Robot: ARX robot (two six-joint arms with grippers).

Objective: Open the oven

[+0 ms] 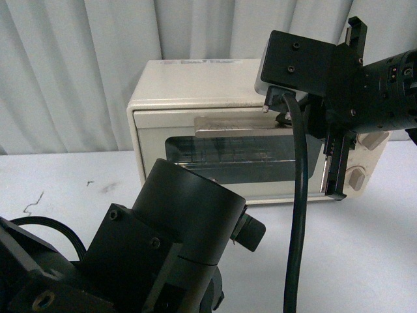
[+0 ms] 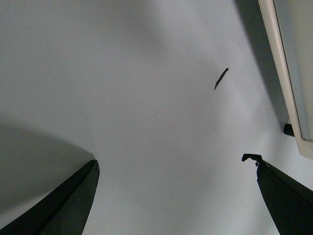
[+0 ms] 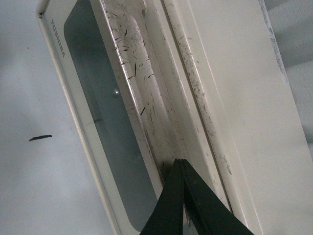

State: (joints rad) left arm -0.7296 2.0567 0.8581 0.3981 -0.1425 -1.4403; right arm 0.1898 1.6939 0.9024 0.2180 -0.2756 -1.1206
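Two closed right jaws at oven (image 3: 230, 88)

Front view: taken from robot body, faced forward at oven (image 1: 195, 98). Left wrist view: aimed close at table (image 2: 146, 122). Right wrist view: held close over oven. Oven shared by all.

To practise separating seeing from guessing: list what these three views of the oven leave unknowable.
Front view: right arm hides the oven's handle end and much of both knobs.
Right wrist view: whether the right gripper touches the handle; its fingers cover that spot.
Left wrist view: frame edge cuts off nearly all the oven.
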